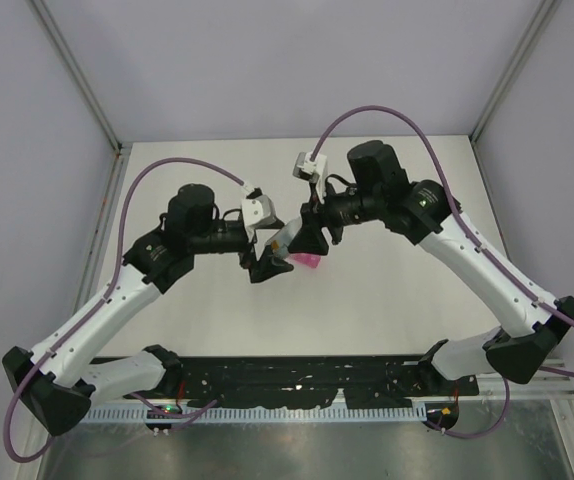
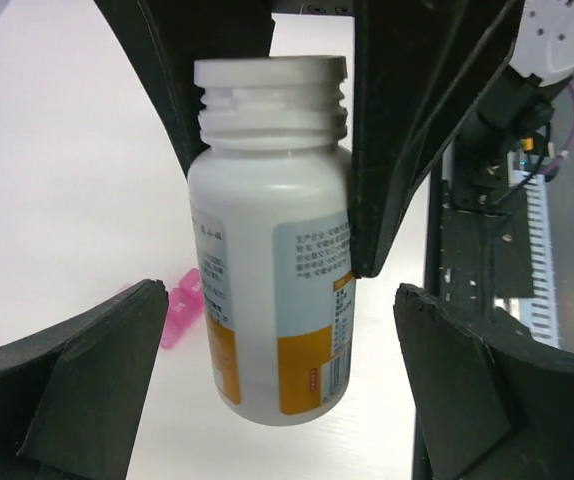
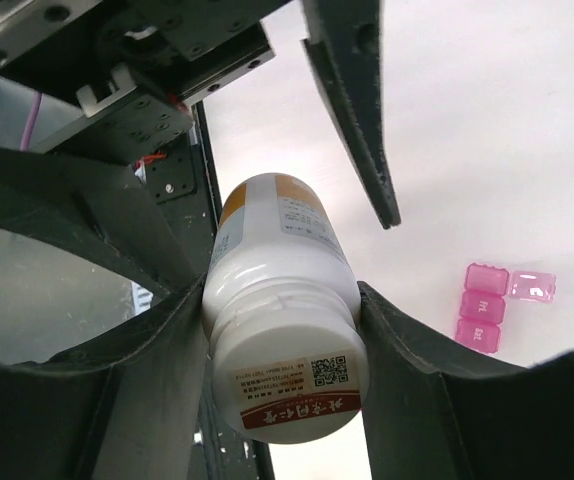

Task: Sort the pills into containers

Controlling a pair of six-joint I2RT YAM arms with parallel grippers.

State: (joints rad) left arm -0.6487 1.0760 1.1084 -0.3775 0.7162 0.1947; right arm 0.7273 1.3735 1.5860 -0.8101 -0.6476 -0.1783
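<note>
One bottle [image 3: 277, 250] pinched in right gripper [image 3: 282, 305], left gripper [image 2: 279, 295] spread wide

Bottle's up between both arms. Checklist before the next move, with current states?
1. Grip: ok. The right gripper clamps the bottle on both sides near its neck.
2. Clearance: ok. The left gripper is open, straddling the bottle without touching it.
3. Cap off: ok. The threads are bare.
4. Mouth open: not ok. A printed seal covers it.
5. Target ready: cannot tell. On the pill box, one lid looks flipped open and the rest look shut.
</note>
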